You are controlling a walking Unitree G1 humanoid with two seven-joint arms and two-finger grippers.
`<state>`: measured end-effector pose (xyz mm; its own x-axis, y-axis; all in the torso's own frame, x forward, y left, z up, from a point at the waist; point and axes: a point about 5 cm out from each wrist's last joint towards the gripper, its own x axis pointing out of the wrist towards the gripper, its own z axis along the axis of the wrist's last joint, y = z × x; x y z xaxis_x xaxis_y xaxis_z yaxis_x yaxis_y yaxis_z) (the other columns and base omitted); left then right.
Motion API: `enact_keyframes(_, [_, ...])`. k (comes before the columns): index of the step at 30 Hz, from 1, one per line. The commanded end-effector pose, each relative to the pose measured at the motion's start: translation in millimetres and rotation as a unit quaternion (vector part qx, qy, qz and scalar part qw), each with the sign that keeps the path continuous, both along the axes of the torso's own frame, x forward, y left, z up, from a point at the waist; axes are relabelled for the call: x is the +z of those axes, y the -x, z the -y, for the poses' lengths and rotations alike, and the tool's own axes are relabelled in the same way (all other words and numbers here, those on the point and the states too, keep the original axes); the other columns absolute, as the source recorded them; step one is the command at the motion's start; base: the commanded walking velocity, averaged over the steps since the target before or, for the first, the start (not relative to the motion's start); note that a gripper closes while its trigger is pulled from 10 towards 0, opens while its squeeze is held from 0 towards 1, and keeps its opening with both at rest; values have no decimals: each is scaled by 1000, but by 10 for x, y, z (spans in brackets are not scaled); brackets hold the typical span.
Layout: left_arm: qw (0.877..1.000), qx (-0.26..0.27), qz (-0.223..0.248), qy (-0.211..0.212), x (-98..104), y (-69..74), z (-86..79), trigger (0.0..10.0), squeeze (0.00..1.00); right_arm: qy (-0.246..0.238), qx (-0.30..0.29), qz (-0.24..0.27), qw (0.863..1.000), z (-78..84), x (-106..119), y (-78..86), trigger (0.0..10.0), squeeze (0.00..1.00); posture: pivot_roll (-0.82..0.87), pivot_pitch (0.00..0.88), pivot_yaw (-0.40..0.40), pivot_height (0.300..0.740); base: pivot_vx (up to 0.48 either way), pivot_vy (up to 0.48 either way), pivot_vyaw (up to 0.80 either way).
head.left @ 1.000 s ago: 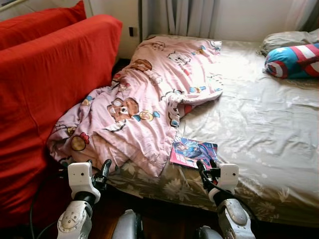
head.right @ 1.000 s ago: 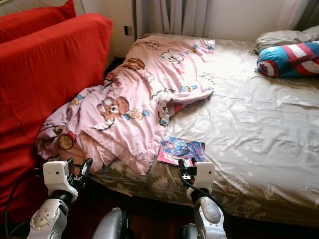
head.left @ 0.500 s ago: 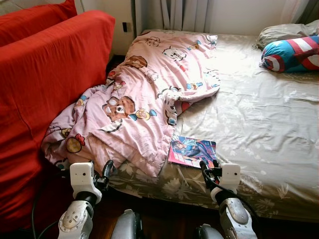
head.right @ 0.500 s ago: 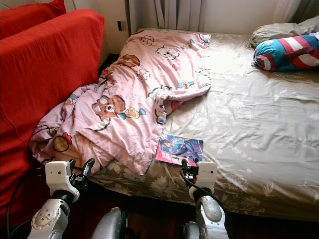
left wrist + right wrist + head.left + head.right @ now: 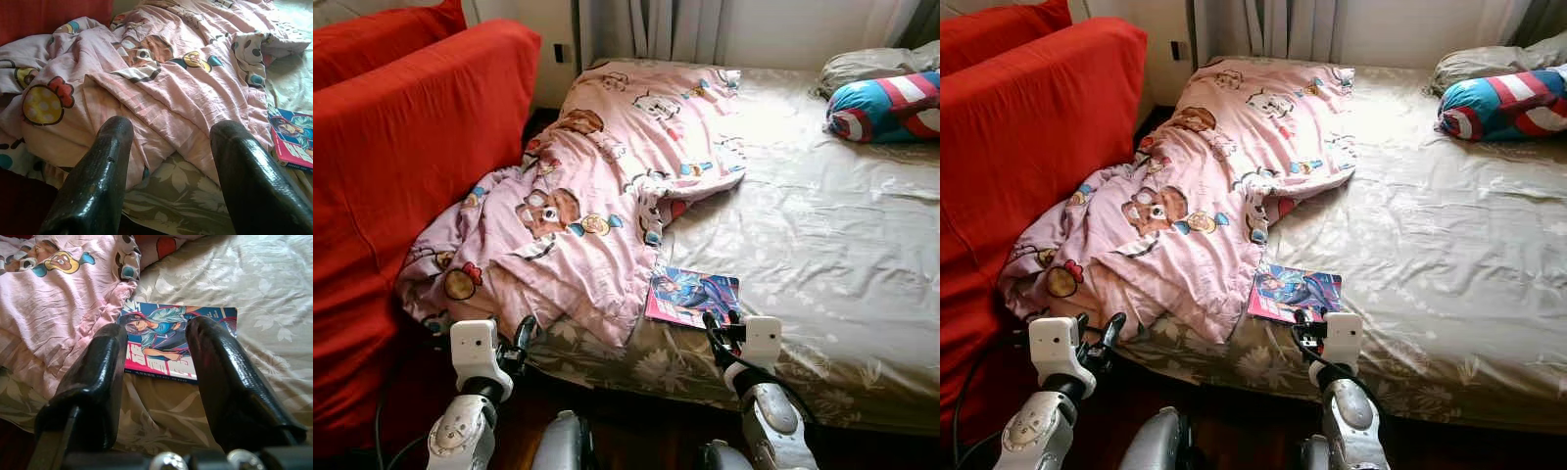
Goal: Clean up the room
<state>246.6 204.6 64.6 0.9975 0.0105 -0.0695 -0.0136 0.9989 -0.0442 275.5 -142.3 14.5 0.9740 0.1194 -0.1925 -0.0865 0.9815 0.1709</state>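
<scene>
Two hands hovered at the foot edge of the bed (image 5: 842, 255), both with fingers spread wide and holding nothing. The right hand (image 5: 722, 331) sat just short of a comic book (image 5: 692, 297) that lay flat on the grey-green floral sheet, close to the mattress edge; in the right wrist view the book (image 5: 178, 340) showed between the two black fingers (image 5: 227, 382), cover up, lined with the hand's reach. That placement read as an approach aimed at the book, probably the first item to be cleared. The left hand (image 5: 522, 336) hung by the bed's near left corner, facing the rumpled pink cartoon blanket (image 5: 597, 206), whose lower folds spilled over the mattress toward the gap beside the red sofa (image 5: 401, 157). One corner of the blanket lay touching the book's left edge without covering it, which could still make a clean grasp harder. A pillow with a star-and-stripe shield print (image 5: 886, 106) rested at the far right of the bed, well apart from both hands, with a grey pillow (image 5: 867, 67) behind it. Since the book lay flat on soft bedding, the fingers would likely need to press into the sheet to get under an edge.
</scene>
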Motion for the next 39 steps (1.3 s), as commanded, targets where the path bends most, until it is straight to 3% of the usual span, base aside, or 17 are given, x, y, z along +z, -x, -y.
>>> enact_keyframes(1, [1000, 1, -5, -1, -2, 14, -18, 10000, 0, 0, 2, -3, 1000, -8, -14, 5, 10000, 0, 0, 135, 8, 636, 0, 0, 0])
enact_keyframes(10, [1000, 2, -4, 0, 0, 8, -16, 10000, 0, 2, 5, -7, 1000, -23, -24, 1, 10000, 0, 1, 137, 8, 636, 0, 0, 0])
enact_keyframes(39, [1000, -9, 2, -1, 27, -13, 26, 10000, 0, 15, 23, -8, 1000, -81, -35, 7, 10000, 0, 5, 142, 12, 636, 266, 0, 0])
